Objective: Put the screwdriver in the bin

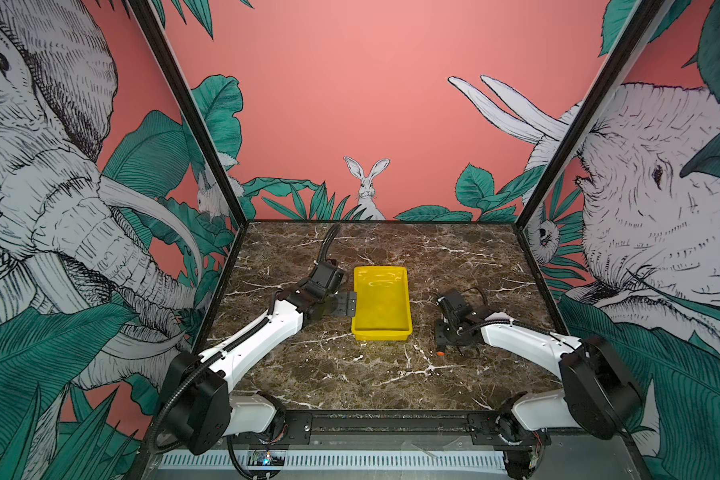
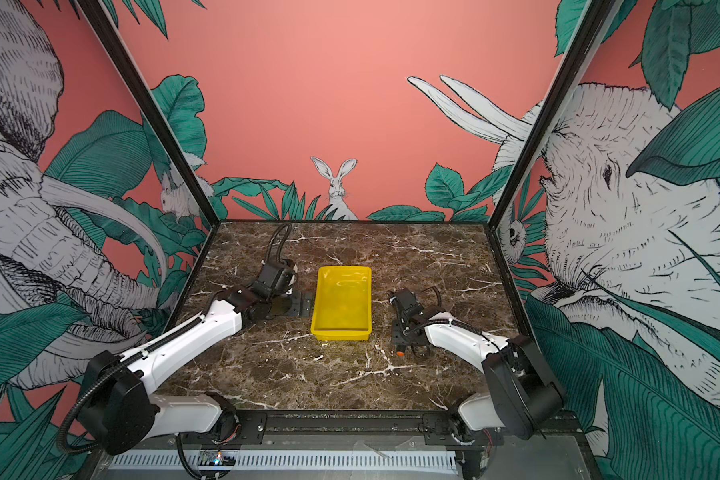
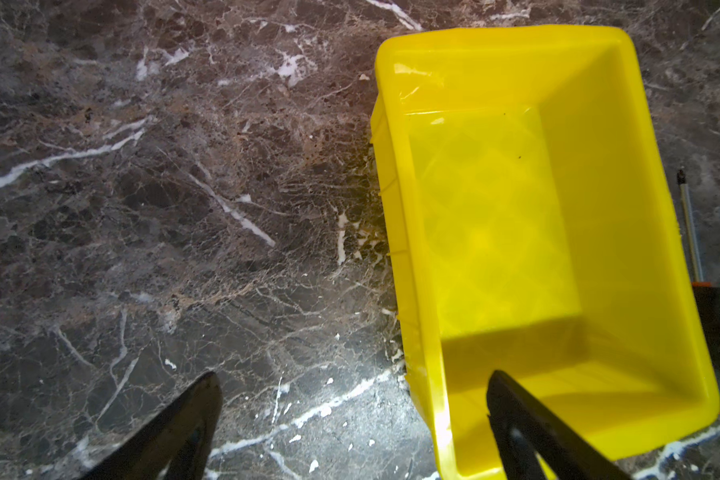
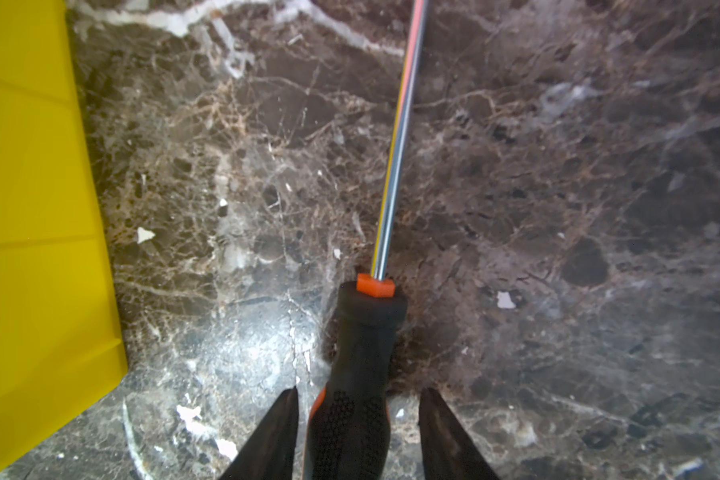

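Now the right gripper (image 4: pixel 358 419) is straddling the black handle of the screwdriver (image 4: pixel 360 353), its jaws narrow but showing a sliver of gap on either side in the right wrist view, so whether they are gripping yet cannot be told. Lying flat on the table (image 1: pixel 350 374), the screwdriver is sitting just right of the bin (image 1: pixel 381 303), its shaft pointing toward the far wall and its orange butt end (image 1: pixel 440 353) peeking out on the near side, a lie that is letting the gripper come down straight over the handle. Meanwhile the left gripper (image 3: pixel 350 419) is hovering at the bin's left rim with jaws wide and holding nothing, seemingly placed to steady the bin. Dark veined marble is covering the table; jungle murals with elephants and a rabbit (image 1: pixel 366 183) are lining the walls.
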You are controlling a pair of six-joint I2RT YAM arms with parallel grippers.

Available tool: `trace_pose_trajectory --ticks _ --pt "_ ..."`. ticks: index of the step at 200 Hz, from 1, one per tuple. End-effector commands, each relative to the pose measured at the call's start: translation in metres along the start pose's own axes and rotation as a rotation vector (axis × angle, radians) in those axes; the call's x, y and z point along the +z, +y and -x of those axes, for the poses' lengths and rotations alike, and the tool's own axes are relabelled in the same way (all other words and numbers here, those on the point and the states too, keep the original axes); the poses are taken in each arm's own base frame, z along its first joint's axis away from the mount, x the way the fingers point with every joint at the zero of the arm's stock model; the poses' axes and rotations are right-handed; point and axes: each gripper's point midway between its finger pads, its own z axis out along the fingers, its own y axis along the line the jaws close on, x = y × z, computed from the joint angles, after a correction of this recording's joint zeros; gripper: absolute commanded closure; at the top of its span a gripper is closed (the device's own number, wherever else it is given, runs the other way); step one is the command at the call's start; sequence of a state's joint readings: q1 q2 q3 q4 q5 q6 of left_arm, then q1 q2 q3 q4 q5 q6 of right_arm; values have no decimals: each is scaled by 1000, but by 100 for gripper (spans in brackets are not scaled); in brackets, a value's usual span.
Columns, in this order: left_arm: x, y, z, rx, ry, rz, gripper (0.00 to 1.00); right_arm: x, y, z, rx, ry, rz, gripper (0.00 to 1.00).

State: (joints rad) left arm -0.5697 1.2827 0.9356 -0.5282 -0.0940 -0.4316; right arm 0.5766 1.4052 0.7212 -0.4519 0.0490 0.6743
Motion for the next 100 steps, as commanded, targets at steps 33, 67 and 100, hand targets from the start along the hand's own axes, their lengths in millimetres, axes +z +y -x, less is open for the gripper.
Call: trace_pose_trajectory --ticks 33,67,100 --pt "-20 8 1 -25 -43 -37 0 6 4 2 20 -4 -15 55" --pt "-20 16 -5 -29 -37 -31 0 11 0 -4 23 20 -45 55" --pt "-25 20 -5 -48 -57 -49 0 9 -1 -5 19 15 -53 56"
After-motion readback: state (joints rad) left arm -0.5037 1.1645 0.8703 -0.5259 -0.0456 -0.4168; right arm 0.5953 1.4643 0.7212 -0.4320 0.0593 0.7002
